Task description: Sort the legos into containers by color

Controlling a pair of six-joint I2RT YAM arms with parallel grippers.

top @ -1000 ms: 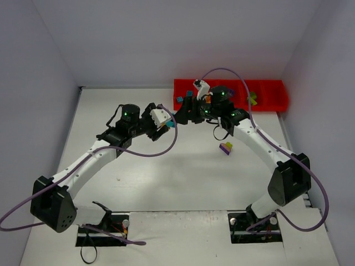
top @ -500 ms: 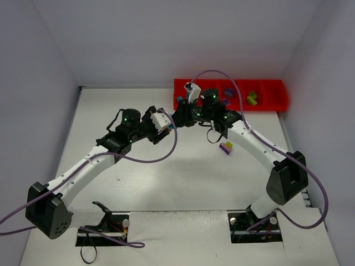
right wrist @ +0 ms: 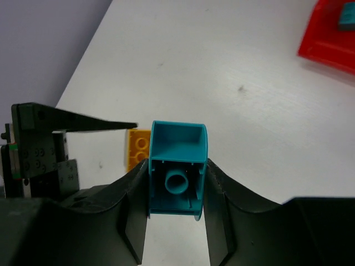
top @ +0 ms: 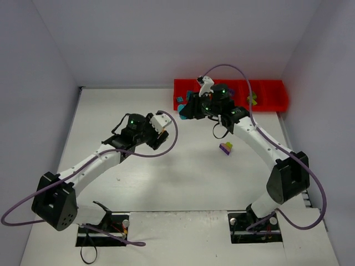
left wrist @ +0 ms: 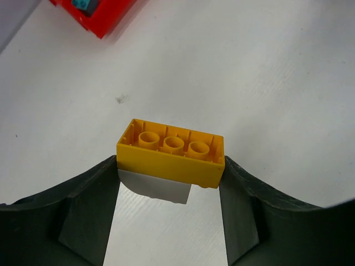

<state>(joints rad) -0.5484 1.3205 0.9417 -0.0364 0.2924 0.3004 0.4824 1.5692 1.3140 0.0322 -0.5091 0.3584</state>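
Teal brick (right wrist: 177,166): pinched in your right gripper (right wrist: 177,173); tray (right wrist: 333,39) near, at 2 o'clock.
Yellow brick (left wrist: 171,152): pinched in your left gripper (left wrist: 169,167); tray farther, 11 o'clock.

The white desk (top: 166,183) fills the middle of the top view, matte and lightly scuffed. Pale lavender walls (top: 166,39) box it in at the back, left and right. At lower left there's a dark rectangular cutout (top: 102,234), a second cutout (top: 258,235) at lower right, and a lighter white strip (top: 177,224) between them. In the left wrist view, a small dark speck (left wrist: 121,99) marks the desk at upper left.
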